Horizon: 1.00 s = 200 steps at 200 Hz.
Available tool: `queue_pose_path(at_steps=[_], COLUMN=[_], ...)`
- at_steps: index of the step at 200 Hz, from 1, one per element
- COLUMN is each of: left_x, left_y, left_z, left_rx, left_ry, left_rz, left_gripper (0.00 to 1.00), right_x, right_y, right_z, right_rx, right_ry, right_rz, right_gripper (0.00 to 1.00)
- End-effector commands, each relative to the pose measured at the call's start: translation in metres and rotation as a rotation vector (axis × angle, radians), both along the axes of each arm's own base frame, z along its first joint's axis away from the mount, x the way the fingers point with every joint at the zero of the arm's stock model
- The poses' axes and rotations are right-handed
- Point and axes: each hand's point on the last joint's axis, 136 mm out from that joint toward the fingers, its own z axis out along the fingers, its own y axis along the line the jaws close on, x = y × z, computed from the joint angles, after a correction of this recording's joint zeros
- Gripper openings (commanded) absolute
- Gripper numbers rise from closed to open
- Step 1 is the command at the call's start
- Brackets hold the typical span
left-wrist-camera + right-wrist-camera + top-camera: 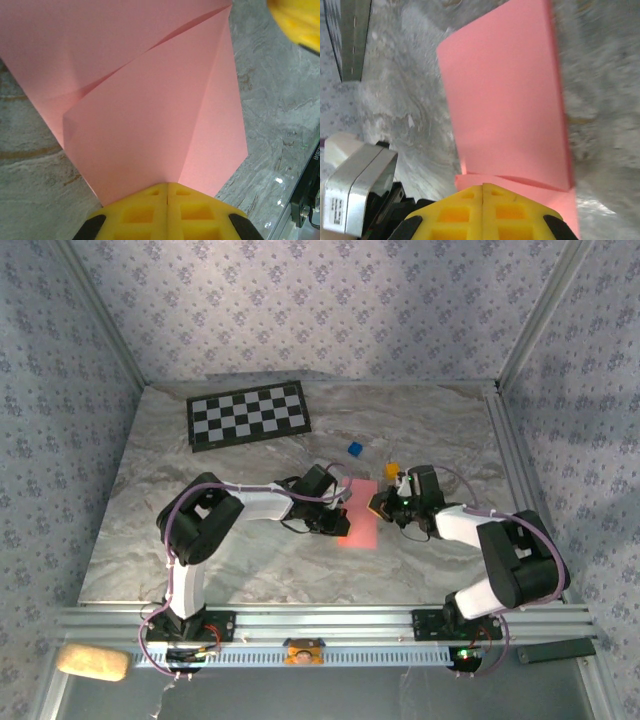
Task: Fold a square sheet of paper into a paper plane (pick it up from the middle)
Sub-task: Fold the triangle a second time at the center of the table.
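The square sheet of paper is salmon pink and lies folded into a narrow strip at mid-table, between both grippers. My left gripper is at its left edge. In the left wrist view the yellow jaws are shut on the sheet, whose raised fold runs straight out from the jaw seam. My right gripper is at the strip's right edge. Its yellow jaws are shut, with their tips on the near edge of the sheet under a slightly lifted flap. A paper plane is not yet formed.
A black-and-white checkerboard mat lies at the back left. A small blue block and a small orange block sit just behind the grippers. An aluminium rail borders the near edge. Patterned walls enclose the table.
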Motion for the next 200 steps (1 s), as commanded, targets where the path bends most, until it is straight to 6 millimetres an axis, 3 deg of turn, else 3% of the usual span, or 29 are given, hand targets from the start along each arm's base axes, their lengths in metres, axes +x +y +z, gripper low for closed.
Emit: queue_pose_path(at_steps=[1,35,60,100,123,200], left_x=[-0.028,-0.027,-0.02,-0.004,0.001,0.014], left_y=[0.042,0.036,0.028,0.008,-0.006,-0.04], left_z=[-0.044,-0.034,-0.016,0.029,0.045,0.035], left_rx=[0.211,0.176,0.143,0.067,0.015,-0.023], left_ry=[0.094,0.088,0.062,-0.002,0.002,0.045], left_rz=[0.009,-0.001,-0.007,-0.015,-0.025,-0.047], left_gripper=[0.0,0.0,0.0,0.01,0.0,0.02], right_x=[-0.012,-0.023,-0.028,-0.03,-0.03,-0.031], right_y=[0.003,-0.013,-0.02,-0.02,-0.018,-0.019], right_z=[-0.018,-0.052,-0.065,-0.065,-0.065,-0.065], right_rx=[-0.042,-0.08,-0.098,-0.101,-0.1,-0.104], right_ry=[0.065,0.166,0.201,0.204,0.204,0.209], right_rz=[0.037,-0.009,-0.026,-0.028,-0.026,-0.032], right_gripper=[0.05,0.03,0.01,0.01,0.01,0.01])
